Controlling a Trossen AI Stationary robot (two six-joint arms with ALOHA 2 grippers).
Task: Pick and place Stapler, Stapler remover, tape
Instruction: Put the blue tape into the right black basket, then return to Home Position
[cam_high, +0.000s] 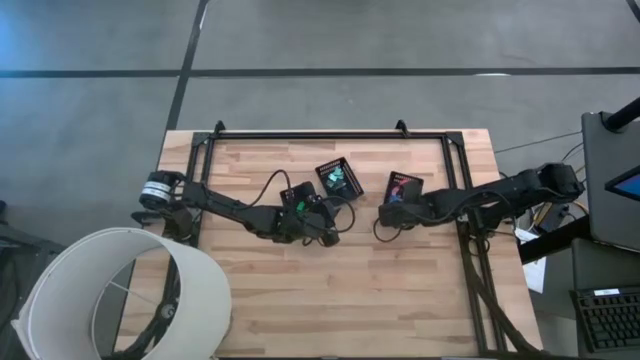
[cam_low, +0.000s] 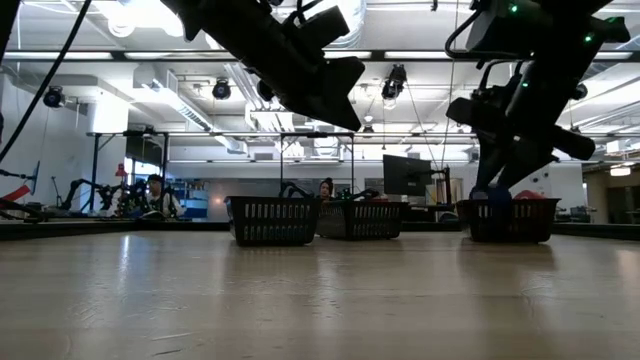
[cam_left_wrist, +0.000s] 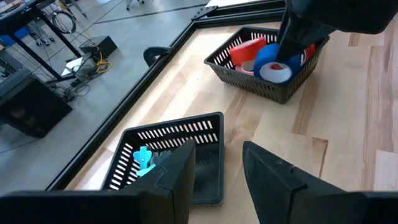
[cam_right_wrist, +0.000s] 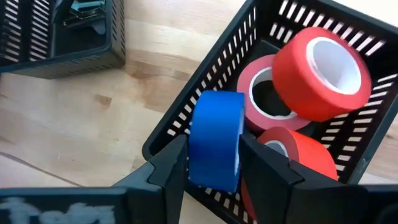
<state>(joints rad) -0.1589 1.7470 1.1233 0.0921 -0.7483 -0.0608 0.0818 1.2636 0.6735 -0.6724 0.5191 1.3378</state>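
Note:
A black mesh bin (cam_right_wrist: 186, 115) holds two red tape rolls (cam_right_wrist: 320, 71) and a pink one (cam_right_wrist: 264, 93). My right gripper (cam_right_wrist: 214, 174) hangs over its near corner, shut on a blue tape roll (cam_right_wrist: 214, 140), which also shows in the left wrist view (cam_left_wrist: 273, 62). My left gripper (cam_left_wrist: 217, 168) stands open with nothing between its fingers, above and just short of a second mesh bin (cam_left_wrist: 205, 134) that holds a light-blue stapler remover (cam_left_wrist: 143, 158). The stapler I cannot make out in any view. My right gripper pinches the blue tape roll by its two flat faces (cam_right_wrist: 193, 155), one finger on each. The fingers slant down from the table's right side. The roll stands on edge between them, its lower rim over the bin's corner by the red and pink rolls.
Three black mesh bins (cam_low: 272, 220) (cam_low: 360, 220) (cam_low: 510, 220) stand in a row at mid-table. A black frame (cam_high: 330, 133) runs along the far and side edges. A large white drum (cam_high: 120, 295) sits off the near left corner. Bare wood (cam_high: 350, 300) lies toward the near edge.

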